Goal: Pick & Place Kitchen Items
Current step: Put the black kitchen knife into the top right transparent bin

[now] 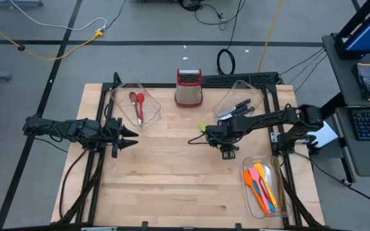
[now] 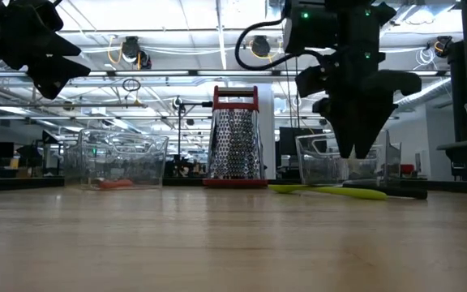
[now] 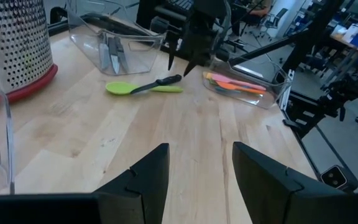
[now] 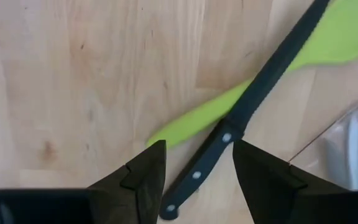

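A lime-green spoon [image 1: 202, 127] lies flat on the table's right half, and a black-handled knife [image 4: 210, 158] lies across it. My right gripper [image 1: 218, 136] hangs above them, fingers pointing down and open, clear of the table [image 2: 355, 150]. In the right wrist view the knife's riveted handle [image 4: 194, 175] shows below the gap between the fingers, untouched. My left gripper [image 1: 128, 136] waits open above the table's left side, pointing toward the spoon [image 3: 143, 88] and touching nothing.
A steel grater with a red top [image 1: 189, 87] stands at the far middle. A clear bin [image 1: 135, 104] at far left holds a brown spoon and a red utensil. Another [image 1: 239, 104] at far right holds knives. A third [image 1: 262, 186] at near right holds several coloured utensils.
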You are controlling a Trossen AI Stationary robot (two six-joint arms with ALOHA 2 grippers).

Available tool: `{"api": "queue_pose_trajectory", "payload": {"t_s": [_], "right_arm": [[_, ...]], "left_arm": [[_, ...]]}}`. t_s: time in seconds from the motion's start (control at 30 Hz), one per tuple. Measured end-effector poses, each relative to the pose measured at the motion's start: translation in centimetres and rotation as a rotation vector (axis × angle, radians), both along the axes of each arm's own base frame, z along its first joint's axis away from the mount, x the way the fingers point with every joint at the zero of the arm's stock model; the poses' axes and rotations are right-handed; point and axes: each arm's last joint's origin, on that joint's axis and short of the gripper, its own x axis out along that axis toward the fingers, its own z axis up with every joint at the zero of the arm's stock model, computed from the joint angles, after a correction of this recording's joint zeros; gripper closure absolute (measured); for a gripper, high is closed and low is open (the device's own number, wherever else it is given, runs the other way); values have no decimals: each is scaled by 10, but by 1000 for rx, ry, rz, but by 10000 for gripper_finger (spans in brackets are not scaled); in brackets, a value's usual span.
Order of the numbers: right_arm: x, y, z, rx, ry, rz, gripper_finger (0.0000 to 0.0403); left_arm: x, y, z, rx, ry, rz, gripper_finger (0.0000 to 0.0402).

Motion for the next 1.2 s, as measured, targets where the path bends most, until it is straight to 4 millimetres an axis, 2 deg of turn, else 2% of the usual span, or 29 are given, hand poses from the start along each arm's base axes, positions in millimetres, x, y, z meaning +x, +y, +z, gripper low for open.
{"api": "queue_pose_trajectory", "payload": {"t_s": [0.17,0.43,0.57,0.7,0.93,1.2], "right_arm": [[4,-1,-4,-25,3,47,222],[12,-2,-35,-54,114,92,222],[11,-4,-42,-97,179,88,222],[8,-3,-40,-96,196,88,222],[14,-2,-18,-127,121,90,222],[15,-11,-24,-179,139,121,222]], "left_arm": [[0,0,0,2,0,0,224],[0,0,0,-3,0,-7,224],[0,0,0,-5,1,-10,224],[0,-1,0,-4,3,-20,224],[0,-1,-1,4,10,-22,224],[0,-1,-1,4,9,-21,224]]}}
